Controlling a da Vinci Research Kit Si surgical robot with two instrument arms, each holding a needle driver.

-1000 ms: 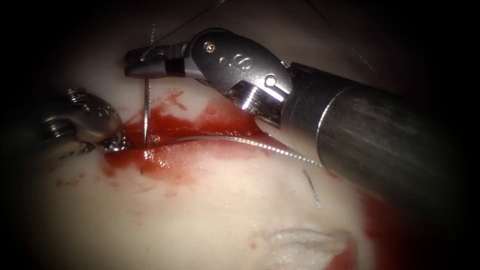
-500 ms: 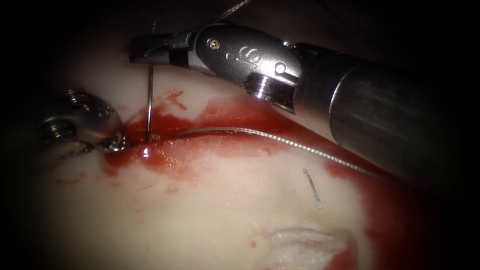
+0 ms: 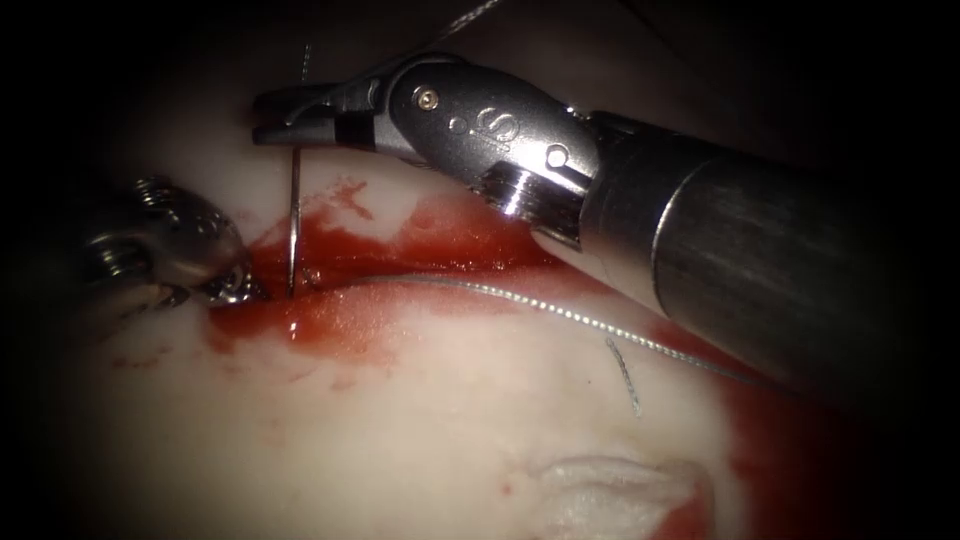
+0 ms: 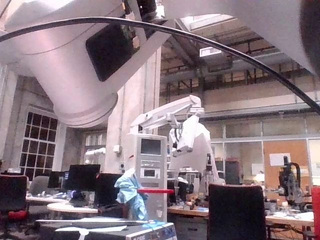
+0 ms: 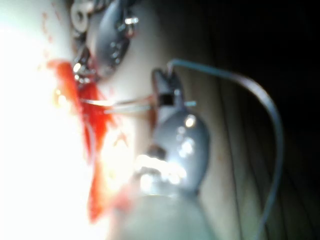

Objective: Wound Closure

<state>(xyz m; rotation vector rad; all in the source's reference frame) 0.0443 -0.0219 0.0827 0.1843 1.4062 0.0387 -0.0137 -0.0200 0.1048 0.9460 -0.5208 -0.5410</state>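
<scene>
The right tool [image 3: 272,113] reaches in from the right, with its jaws shut on the curved needle [image 3: 294,215] near its upper end. The needle stands almost upright, its lower end in the tissue [image 3: 400,430] at the left end of the cut [image 3: 400,275]. Just left of that point the left tool [image 3: 228,285] presses its tip into the red fluid [image 3: 340,315]. Thread [image 3: 560,313] trails right from the needle's entry point, across the tissue and under the right shaft. The right wrist view shows the right tool [image 5: 162,90] holding the needle [image 5: 120,104], with the left tool [image 5: 107,40] nearby.
A short cut end of thread [image 3: 625,375] lies on the tissue right of centre. A pale raised patch [image 3: 620,490] sits at the near edge. More thread [image 3: 470,15] runs up from the right jaws. The thick right shaft [image 3: 760,260] covers the right side.
The right tool rose a little with the needle, then sank partway back. The thread on the tissue shifted and reaches further right. The left tool stayed still.
</scene>
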